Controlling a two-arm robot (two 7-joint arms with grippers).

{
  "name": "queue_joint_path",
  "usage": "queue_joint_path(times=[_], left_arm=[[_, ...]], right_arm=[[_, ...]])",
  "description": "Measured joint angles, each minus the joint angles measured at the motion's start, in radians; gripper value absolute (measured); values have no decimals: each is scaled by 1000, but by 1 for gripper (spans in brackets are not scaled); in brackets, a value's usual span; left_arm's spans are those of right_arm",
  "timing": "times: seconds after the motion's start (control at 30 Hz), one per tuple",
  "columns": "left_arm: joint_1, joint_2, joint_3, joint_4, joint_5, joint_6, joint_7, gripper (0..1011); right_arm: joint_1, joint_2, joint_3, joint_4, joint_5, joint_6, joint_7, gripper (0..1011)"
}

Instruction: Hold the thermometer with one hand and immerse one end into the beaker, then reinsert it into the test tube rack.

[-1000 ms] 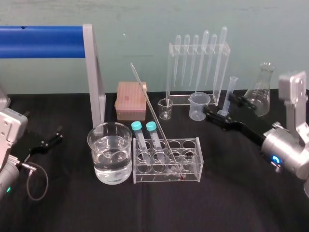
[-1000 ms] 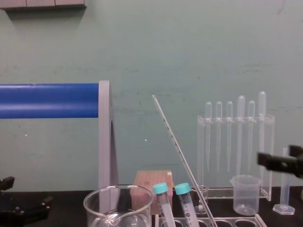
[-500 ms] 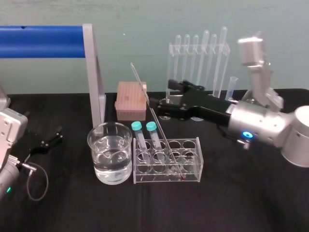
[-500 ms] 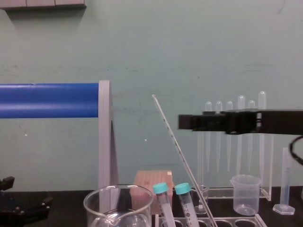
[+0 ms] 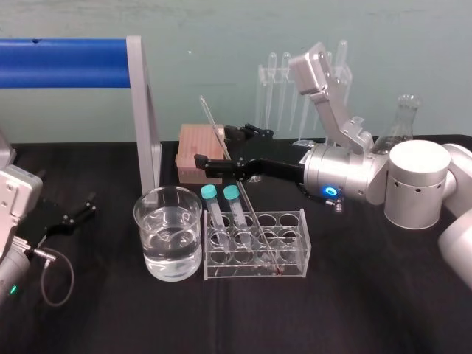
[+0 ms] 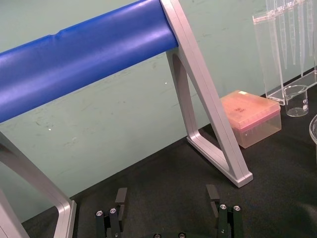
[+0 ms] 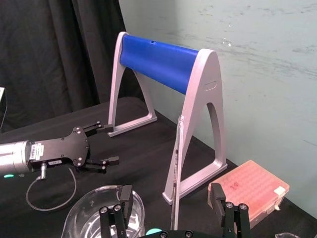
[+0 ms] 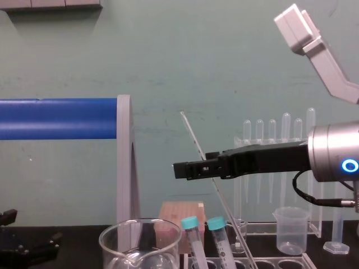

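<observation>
Right gripper astride the leaning thermometer

The right arm reaches in level from the right, above the table (image 5: pixel 354 310). Its gripper (image 5: pixel 215 147) is spread wide – one finger on either side of the thermometer's (image 5: pixel 246 199) upper part, neither pressing on it. The thermometer stands tilted in the test tube rack (image 5: pixel 291 254), just right of the water-filled beaker (image 5: pixel 141 228). The left gripper (image 5: pixel 90 204) lies parked at the table's left, fingers apart
</observation>
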Motion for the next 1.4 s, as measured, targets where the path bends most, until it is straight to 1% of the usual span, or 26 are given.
queue_joint_path(times=[0.07,0.2,0.43,0.57,0.67,0.7,0.77,0.83,0.9,0.93,1.0,1.07,1.13,1.17,1.23,1.4], left_arm=[[0,0,0,0,0,0,0,1008],[0,0,0,0,0,0,0,1008],[0,0,0,0,0,0,0,1008],[0,0,0,0,0,0,0,1008],[0,0,0,0,0,0,0,1008],[0,0,0,0,0,0,0,1008],[0,0,0,0,0,0,0,1008],[0,0,0,0,0,0,0,1008],[0,0,0,0,0,0,0,1008],[0,0,0,0,0,0,0,1008],[0,0,0,0,0,0,0,1008],[0,0,0,0,0,0,0,1008],[0,0,0,0,0,0,0,1008],[0,0,0,0,0,0,0,1008],[0,0,0,0,0,0,0,1008],[0,0,0,0,0,0,0,1008]], right_arm=[[4,-8,-3,9,-8,0,0,1003],[8,-12,-7,15,-24,-1,-8,1003],[7,-12,-6,14,-22,-1,-7,1003],[7,-11,-5,13,-21,-2,-7,947],[6,-11,-5,13,-19,-2,-7,875],[6,-11,-5,13,-19,-2,-7,822],[6,-11,-4,13,-18,-2,-7,788],[6,-11,-4,12,-18,-2,-7,715],[6,-10,-4,12,-17,-3,-7,682],[6,-10,-4,12,-17,-3,-7,624],[5,-10,-4,12,-16,-3,-7,554],[5,-10,-3,12,-16,-3,-6,536],[5,-10,-3,12,-16,-3,-6,431],[5,-10,-3,11,-16,-3,-6,419],[5,-10,-3,11,-16,-3,-6,330],[5,-10,-3,11,-15,-3,-5,170]])
